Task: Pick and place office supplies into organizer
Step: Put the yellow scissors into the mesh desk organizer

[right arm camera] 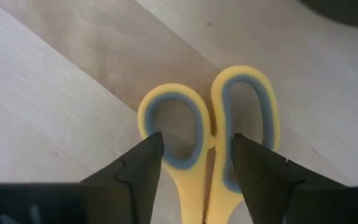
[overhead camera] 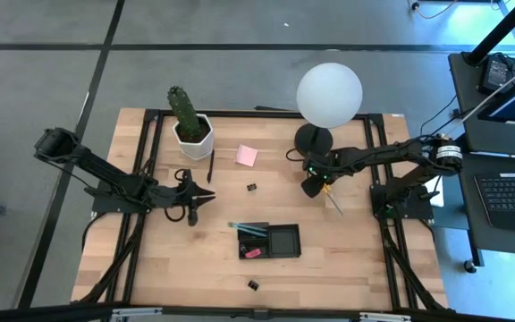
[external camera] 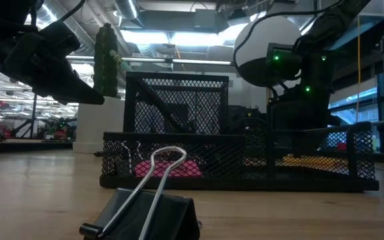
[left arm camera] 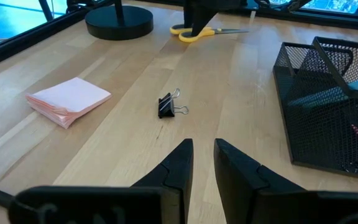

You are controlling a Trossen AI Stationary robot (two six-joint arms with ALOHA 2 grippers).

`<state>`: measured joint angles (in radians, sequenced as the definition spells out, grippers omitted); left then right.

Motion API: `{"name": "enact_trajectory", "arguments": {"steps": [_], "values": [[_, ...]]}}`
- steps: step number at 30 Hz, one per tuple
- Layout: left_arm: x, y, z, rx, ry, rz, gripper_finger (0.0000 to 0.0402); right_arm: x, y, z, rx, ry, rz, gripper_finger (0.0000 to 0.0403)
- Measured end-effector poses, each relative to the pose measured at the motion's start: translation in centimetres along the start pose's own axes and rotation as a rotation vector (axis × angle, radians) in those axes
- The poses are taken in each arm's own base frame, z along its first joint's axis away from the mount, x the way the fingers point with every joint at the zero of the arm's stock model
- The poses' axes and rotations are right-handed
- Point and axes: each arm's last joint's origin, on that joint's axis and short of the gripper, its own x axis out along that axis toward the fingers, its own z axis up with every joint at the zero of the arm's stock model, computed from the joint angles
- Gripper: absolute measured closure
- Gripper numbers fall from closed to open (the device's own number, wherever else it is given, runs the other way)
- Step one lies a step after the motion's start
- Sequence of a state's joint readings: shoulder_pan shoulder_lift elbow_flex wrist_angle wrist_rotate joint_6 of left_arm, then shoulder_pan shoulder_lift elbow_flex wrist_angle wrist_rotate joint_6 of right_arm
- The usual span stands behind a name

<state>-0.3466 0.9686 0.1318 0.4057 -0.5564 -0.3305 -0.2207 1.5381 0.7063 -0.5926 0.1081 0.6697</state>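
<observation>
Now right fingers (right arm camera: 194, 162) astride scissors (right arm camera: 210, 124), open

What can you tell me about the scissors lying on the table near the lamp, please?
The scissors have yellow plastic handles with two oval finger loops lined in grey-blue, and slim metal blades. They lie flat and closed on the wooden table, beside the lamp base. The right gripper is directly over the handles, fingers open astride the middle where the two loops meet.
</observation>
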Motion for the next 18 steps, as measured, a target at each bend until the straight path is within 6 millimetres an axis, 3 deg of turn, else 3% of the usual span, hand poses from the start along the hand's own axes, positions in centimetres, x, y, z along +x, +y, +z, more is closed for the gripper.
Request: {"name": "enact_trajectory", "arguments": {"steps": [18], "values": [[0.0,0.0,0.01,0.001,-0.001,0.002,0.0343,0.81,0.05,-0.19,-0.031,0.019,-0.022,0.0315]]}}
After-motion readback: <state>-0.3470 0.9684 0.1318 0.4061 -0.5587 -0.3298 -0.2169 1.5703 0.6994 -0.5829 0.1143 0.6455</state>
